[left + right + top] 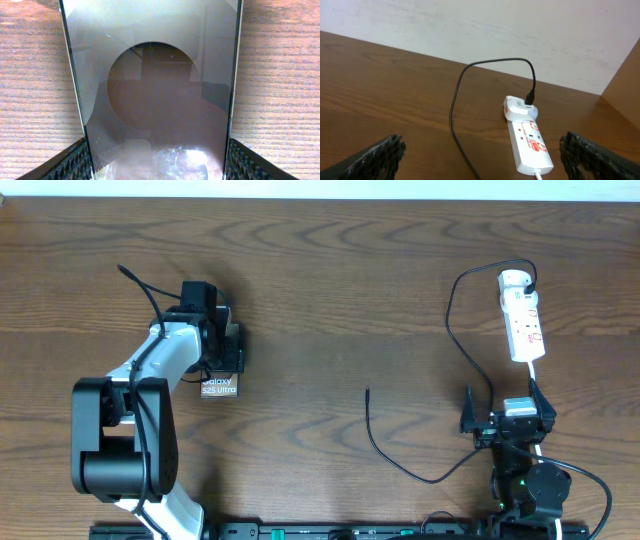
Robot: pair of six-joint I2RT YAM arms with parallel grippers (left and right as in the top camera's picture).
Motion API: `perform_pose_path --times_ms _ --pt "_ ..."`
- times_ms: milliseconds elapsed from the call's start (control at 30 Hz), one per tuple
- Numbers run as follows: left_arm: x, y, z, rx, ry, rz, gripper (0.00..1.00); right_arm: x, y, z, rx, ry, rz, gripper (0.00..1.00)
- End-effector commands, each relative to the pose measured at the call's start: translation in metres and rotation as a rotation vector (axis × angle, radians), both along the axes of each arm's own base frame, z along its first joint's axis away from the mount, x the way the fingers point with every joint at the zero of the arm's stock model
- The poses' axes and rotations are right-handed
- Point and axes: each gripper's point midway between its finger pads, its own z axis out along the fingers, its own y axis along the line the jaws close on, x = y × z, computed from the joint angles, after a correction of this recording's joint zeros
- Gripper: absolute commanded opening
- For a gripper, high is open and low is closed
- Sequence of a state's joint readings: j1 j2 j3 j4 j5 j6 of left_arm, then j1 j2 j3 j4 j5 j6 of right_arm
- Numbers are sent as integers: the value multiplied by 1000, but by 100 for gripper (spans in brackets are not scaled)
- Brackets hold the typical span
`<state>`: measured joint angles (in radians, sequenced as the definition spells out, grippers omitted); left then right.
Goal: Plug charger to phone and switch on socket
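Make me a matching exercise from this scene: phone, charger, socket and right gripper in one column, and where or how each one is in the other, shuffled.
1. phone
2. charger
3. socket
4. right gripper

A. white with red markings, far right
B. open, holding nothing
C. between the fingers of the left gripper
D. black, free tip plugged into nothing

Pairs: 1-C, 2-D, 3-A, 4-B

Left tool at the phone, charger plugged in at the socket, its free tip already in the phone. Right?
Wrong on the tip: overhead shows the free tip of the charger lying on the table, apart from the phone. The rest stands: left tool at the phone, other end at the socket.
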<state>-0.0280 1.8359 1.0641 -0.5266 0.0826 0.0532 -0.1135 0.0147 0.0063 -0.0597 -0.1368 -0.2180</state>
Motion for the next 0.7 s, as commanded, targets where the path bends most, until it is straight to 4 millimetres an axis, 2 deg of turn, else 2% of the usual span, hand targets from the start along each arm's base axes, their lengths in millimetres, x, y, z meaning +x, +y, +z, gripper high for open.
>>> perform_pose_path --times_ms 0,333,500,667 --pt "-9 1 -11 8 41 -6 67 0 1 0 7 0 2 99" --pt "-9 1 -11 8 40 -5 58 0 1 0 7 0 2 99" --pt "-9 1 -11 7 39 -5 47 0 1 0 7 0 2 99" --pt "-8 1 -11 7 37 -5 31 0 1 0 7 0 2 99"
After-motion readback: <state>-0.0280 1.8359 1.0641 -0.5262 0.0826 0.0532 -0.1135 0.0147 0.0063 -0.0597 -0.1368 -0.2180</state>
